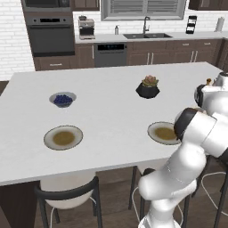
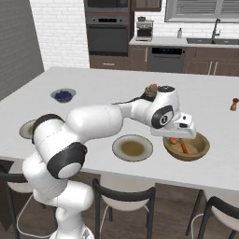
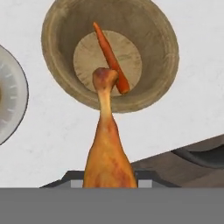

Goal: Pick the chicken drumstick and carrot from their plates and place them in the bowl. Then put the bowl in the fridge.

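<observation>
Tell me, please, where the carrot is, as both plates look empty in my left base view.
Observer: The carrot lies inside the wooden bowl, slanting across its floor.
Operator: Thank you. And where is the drumstick?
Observer: The gripper holds the chicken drumstick by its thick end, with the bone tip pointing at the bowl.
Operator: Is it over the bowl?
Observer: Roughly. In the right base view the gripper hangs just above the bowl's rim on the side nearer the plate, and the drumstick is not yet inside.
</observation>
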Motion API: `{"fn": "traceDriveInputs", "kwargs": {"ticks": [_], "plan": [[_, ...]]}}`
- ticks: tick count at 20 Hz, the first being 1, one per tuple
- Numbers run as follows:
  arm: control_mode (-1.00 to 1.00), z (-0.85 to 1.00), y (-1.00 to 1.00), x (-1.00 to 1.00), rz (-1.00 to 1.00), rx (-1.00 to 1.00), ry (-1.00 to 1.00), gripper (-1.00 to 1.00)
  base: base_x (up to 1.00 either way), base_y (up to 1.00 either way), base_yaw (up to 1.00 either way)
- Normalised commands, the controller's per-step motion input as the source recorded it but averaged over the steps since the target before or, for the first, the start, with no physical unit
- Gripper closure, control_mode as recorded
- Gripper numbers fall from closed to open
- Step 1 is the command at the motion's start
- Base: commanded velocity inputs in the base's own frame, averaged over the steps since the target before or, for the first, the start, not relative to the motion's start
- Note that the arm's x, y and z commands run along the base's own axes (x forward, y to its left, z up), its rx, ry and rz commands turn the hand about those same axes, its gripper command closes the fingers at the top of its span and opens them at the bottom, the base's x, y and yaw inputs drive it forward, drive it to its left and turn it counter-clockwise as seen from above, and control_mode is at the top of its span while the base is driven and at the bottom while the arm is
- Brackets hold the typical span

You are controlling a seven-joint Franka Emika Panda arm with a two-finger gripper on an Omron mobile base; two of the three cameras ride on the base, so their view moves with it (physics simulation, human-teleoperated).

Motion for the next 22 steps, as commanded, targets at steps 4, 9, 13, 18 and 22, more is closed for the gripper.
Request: {"fn": "traceDriveInputs", "kwargs": {"ticks": [4,9,13,18,22], "plan": [[-1.00,-0.52,-0.47,0.81,-0.09,0.06,0.00,1.00,0.00,0.00,0.00],[-1.00,-0.42,-0.25,0.76,-0.07,0.09,0.00,1.00,0.00,0.00,0.00],[-1.00,-0.25,-0.40,0.46,-0.06,0.07,0.00,1.00,0.00,0.00,0.00],[-1.00,-0.16,-0.38,0.37,-0.03,0.02,0.00,1.00,0.00,0.00,0.00],[-1.00,-0.37,0.09,0.25,-0.03,0.00,0.00,-1.00,0.00,0.00,0.00]]}}
